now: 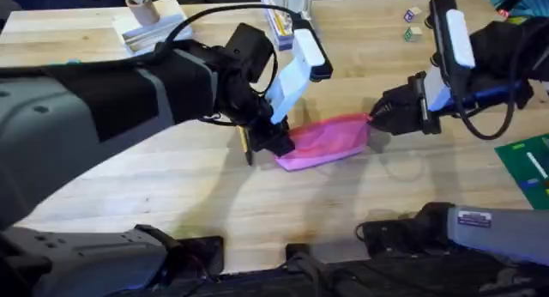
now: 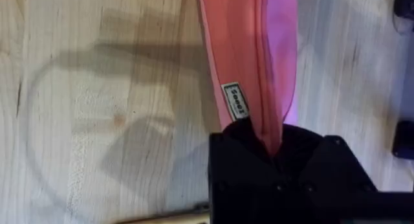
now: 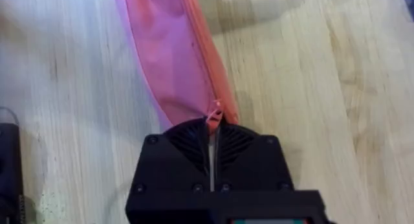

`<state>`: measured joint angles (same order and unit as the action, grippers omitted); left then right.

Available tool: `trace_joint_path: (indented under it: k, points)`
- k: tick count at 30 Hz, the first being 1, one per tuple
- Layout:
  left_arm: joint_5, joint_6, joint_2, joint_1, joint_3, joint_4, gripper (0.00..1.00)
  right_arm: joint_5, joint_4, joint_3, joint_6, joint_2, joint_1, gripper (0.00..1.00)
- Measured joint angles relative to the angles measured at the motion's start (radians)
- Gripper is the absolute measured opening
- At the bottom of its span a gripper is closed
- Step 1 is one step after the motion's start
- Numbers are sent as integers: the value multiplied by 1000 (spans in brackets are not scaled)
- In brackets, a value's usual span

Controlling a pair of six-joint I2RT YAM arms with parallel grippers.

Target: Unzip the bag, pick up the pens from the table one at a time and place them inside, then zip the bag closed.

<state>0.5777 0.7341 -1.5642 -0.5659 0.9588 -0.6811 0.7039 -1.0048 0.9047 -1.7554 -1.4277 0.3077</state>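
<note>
Bag (image 1: pixel 326 141) is held up between the claws over the centre of the worktop (image 1: pixel 171 185) in the overhead view, long axis running left to right, slightly tilted. Left claw (image 1: pixel 279 142) clenched on the bag's left end; in the left wrist view pink fabric (image 2: pixel 246 56) runs into the black fingers, a small label (image 2: pixel 236 101) just beside them. Right claw (image 1: pixel 375 118) clenched on the bag's right end; in the right wrist view the fingers are pressed together on the zipper pull (image 3: pixel 214 114). Thin yellow pen with a dark end lies just left of the left claw. Green board (image 1: pixel 527 164) at right edge.
</note>
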Motion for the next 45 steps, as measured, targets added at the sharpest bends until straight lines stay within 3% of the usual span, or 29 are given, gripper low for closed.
trace_joint_path:
  k: [15, 21, 31, 45]
  points:
    - [-2, 0, 0, 0, 0, 6, 44, -13, -71, 0, 0, 194, 0, 31]
    - [-2, 0, 0, 0, 0, 7, 44, -23, -69, 0, 0, 215, -44, 31]
    - [-2, 0, 0, 0, 0, 9, 44, -18, 23, 0, 20, 215, -262, 31]
    - [-4, 0, 0, 2, 0, 12, 43, -30, 283, 0, 235, 154, -595, 31]
